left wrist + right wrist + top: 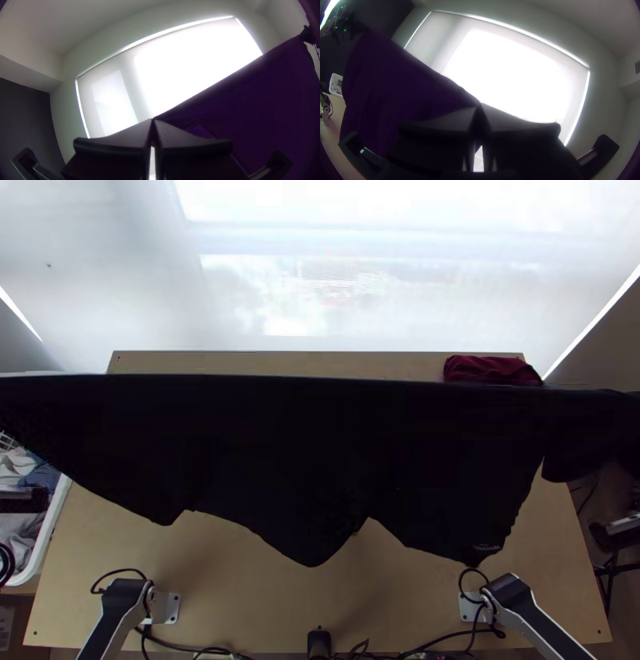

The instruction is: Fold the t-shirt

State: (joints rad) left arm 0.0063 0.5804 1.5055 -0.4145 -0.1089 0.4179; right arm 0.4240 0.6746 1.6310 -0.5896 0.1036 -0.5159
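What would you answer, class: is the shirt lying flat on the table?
No, the shirt hangs from the left gripper and the right gripper.

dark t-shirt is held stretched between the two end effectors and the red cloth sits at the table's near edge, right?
No: the top view shows the red cloth at the far edge of the table. The dark t-shirt is indeed held stretched between the left end effector and the right end effector.

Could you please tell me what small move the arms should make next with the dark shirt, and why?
Lowering the left gripper and right gripper together towards the table seems best, I think: they hold the dark shirt up, stretched taut between them, while its lower edge hangs uneven.
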